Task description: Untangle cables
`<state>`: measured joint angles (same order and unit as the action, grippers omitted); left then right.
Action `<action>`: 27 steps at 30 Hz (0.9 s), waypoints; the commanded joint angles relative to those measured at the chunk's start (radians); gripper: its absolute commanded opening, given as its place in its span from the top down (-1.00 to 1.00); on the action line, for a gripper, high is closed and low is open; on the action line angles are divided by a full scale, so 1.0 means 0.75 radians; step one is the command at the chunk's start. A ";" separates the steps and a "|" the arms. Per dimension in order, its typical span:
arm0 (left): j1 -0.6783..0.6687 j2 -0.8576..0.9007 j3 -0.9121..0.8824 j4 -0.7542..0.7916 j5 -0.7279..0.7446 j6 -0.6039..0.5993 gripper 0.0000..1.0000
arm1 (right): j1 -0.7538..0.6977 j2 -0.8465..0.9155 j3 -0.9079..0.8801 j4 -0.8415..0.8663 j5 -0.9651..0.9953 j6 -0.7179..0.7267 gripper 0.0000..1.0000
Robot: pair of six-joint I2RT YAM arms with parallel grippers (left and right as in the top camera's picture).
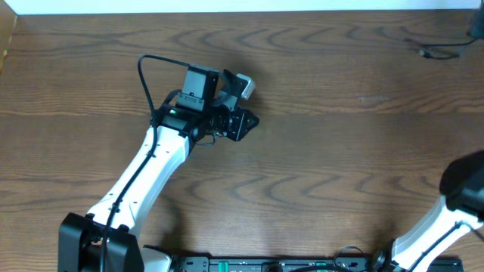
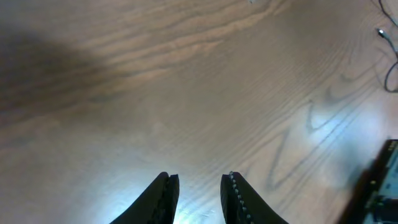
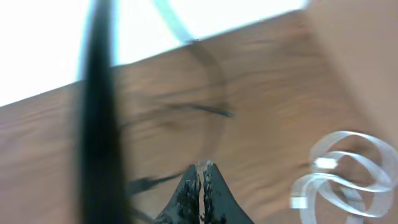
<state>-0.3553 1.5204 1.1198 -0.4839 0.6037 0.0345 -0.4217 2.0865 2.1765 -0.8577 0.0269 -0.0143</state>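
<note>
Overhead, the left arm [image 1: 151,162] reaches out over bare worktop [image 1: 340,151], while the black cable [image 1: 442,47] lies well apart from it, near the far right corner. The left wrist view shows the left fingers [image 2: 233,196] standing a little apart with nothing between them. The same cable and its small plug are far off at the upper right of that view.

In the right wrist view, the right fingers [image 3: 200,186] are pressed together. A thin dark cord arcs down toward their tips, but the picture is too blurred to tell whether it is pinched there or only passes behind. The white cable [image 3: 342,174] lies in loose loops on the worktop just to the right of those fingers. It looks clear of the dark cord, though I can't be sure.

My read is that the separating step is under way on the right side, with the left arm also moving. The next move likely calls for the left fingers to travel across to the cables. They would need to widen, take one cord and draw it away from the other without dragging both.
</note>
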 commanded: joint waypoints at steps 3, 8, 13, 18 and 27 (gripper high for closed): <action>-0.111 -0.015 -0.002 -0.031 -0.030 -0.119 0.42 | -0.163 0.276 0.197 -0.016 0.600 -0.011 0.98; -0.266 -0.015 -0.002 0.007 -0.277 -0.164 0.35 | -0.304 0.434 0.273 -0.061 0.604 0.098 0.98; -0.347 -0.015 -0.002 0.101 -0.312 -0.163 0.03 | -0.336 0.509 0.272 -0.036 0.599 0.110 0.99; -0.348 -0.015 -0.002 0.109 -0.308 -0.163 0.03 | -0.334 0.515 0.272 0.003 0.463 0.117 0.98; -0.348 -0.015 -0.002 0.053 -0.308 -0.162 0.03 | -0.337 0.515 0.273 0.067 0.401 0.223 0.99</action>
<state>-0.6174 1.5204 1.1198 -0.4385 0.3855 -0.0792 -0.6697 2.4660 2.3558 -0.8223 0.3424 0.0803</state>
